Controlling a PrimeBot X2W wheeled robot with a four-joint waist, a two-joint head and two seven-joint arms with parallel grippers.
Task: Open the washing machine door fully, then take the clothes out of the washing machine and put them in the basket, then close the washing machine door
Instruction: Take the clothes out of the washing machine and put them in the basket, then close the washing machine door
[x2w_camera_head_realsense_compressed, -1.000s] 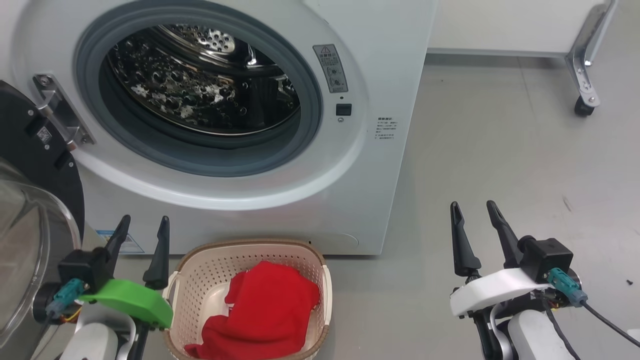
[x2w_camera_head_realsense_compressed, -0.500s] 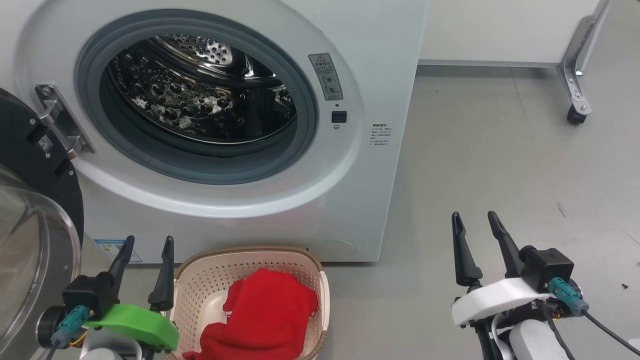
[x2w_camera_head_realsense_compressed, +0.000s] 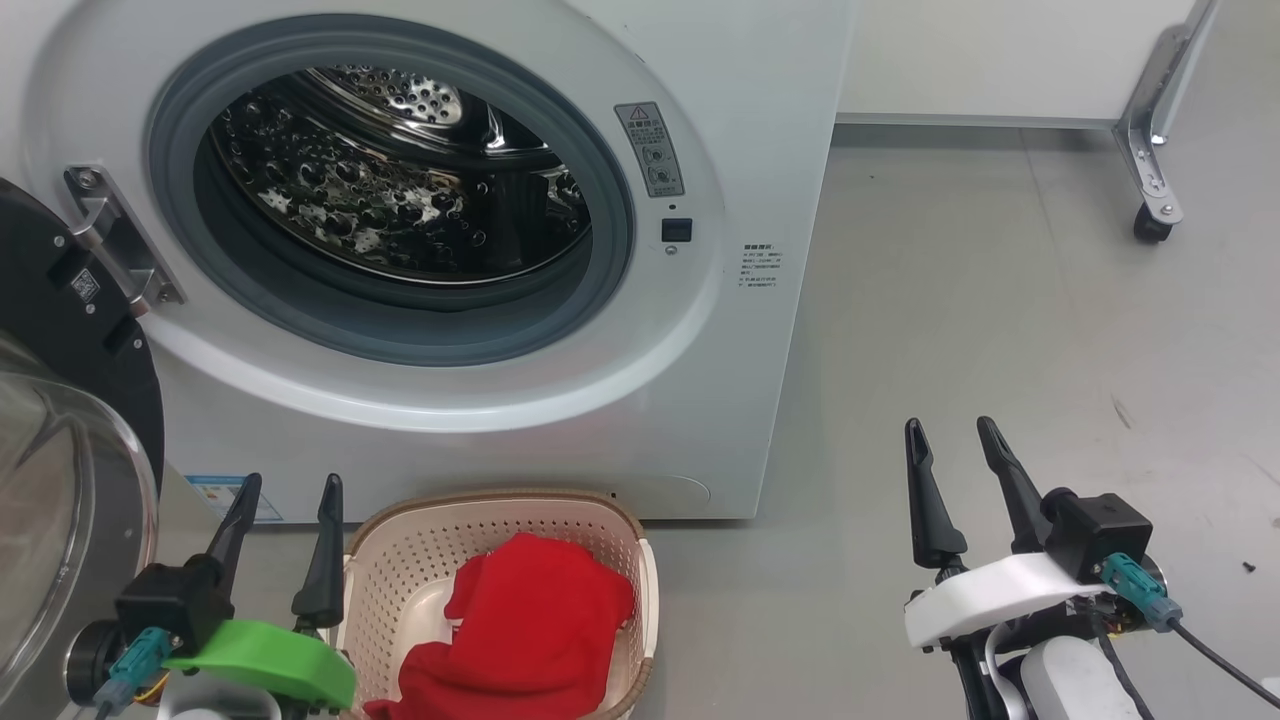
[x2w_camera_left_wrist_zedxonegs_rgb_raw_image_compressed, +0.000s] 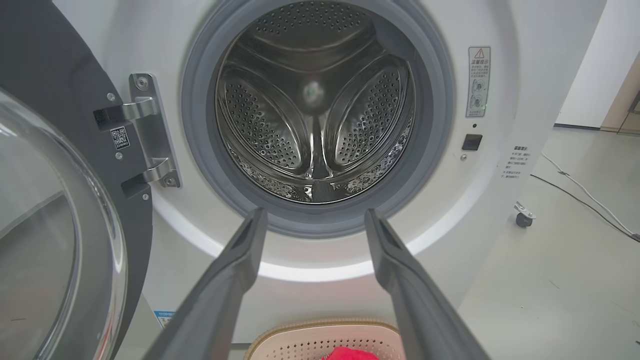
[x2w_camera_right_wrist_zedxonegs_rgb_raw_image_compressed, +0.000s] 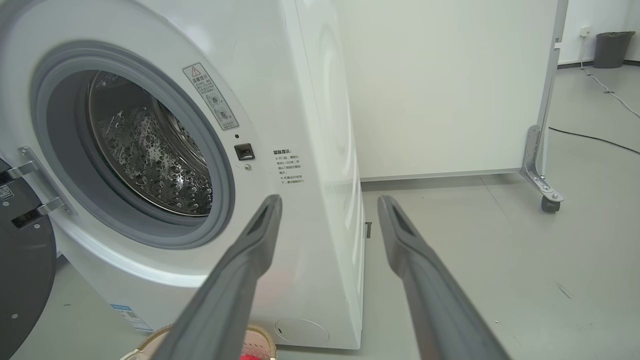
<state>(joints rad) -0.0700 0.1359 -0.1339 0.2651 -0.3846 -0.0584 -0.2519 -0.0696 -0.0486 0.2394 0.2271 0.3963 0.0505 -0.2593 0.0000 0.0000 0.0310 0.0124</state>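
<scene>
Left hand spread, grey floor, white wheeled partition

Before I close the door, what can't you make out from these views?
Drum floor nearest the opening: left wrist view, behind the grey rubber ring; a leftover garment there can't be ruled out.
Basket near end: head view, cut off by the bottom edge; how many clothes form the red heap is unclear.
Washing machine door: head view, cut by the left edge; outer edge unseen.
Warning label print: head view, too small.
</scene>
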